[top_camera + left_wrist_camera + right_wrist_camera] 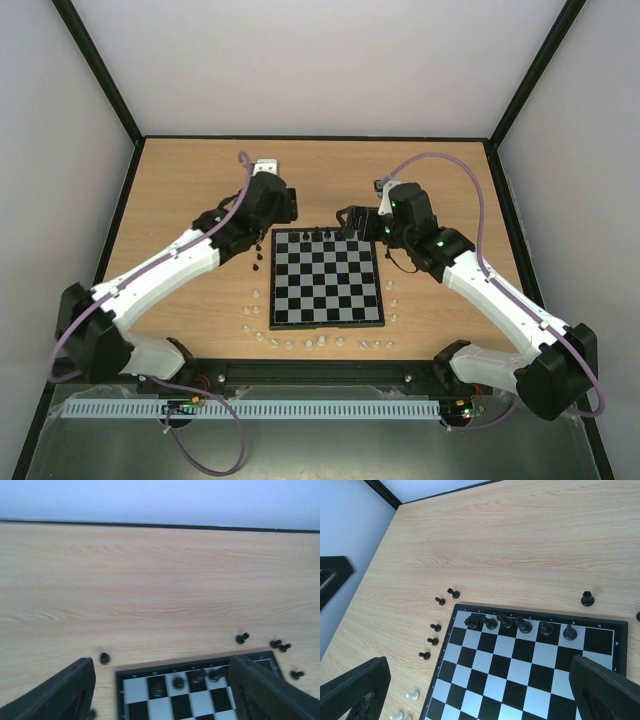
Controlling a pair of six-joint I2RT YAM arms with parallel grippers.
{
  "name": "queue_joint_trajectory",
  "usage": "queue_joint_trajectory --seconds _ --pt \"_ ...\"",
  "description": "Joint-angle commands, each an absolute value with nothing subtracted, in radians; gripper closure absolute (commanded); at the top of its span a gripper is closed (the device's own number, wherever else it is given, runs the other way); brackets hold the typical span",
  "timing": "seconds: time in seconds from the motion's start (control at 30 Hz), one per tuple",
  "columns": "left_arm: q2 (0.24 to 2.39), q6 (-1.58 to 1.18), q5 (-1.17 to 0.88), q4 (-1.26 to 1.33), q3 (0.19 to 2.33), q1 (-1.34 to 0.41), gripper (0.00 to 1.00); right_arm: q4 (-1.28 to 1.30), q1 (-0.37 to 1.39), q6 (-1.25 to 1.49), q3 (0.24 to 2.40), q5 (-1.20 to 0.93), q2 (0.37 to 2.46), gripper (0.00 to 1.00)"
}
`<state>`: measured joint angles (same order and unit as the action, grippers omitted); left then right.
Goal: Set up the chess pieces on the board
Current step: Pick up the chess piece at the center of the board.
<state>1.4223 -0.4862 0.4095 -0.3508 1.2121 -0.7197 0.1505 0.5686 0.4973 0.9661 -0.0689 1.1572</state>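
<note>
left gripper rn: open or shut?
Open. In the wrist view the left gripper has its fingers spread wide, with nothing clamped between them; only the board shows below the gap.

Overhead view from behind, looking down, wrist views nearer, tilted forward, all sharing the board [330,290]
</note>
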Motion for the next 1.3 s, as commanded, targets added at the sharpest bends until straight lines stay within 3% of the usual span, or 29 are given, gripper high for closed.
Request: queue_joint_trajectory --seconds 0.0,0.03,0.07,0.47,1.27 --pt "1.306 -0.451 0.464 -0.278 1.087 -0.723 0.15 0.131 0.565 0.495 0.947 -0.032 1.14 0.01" --pt "1.284 -0.451 0.471 -0.259 1.058 -0.722 0.04 0.13 0.565 0.495 0.944 -0.025 1.142 0.01" --pt "1.263 -0.451 0.478 -0.241 1.031 -0.721 0.01 0.128 0.565 0.498 0.941 -0.018 1.143 0.01" --pt "1.165 -0.483 0.382 0.0 0.769 -0.722 0.01 0.089 0.565 0.509 0.911 0.029 1.188 0.01" --pt "1.18 -0.477 0.408 -0.017 0.771 -0.729 0.01 -0.014 0.565 0.556 0.822 0.0 1.131 0.01"
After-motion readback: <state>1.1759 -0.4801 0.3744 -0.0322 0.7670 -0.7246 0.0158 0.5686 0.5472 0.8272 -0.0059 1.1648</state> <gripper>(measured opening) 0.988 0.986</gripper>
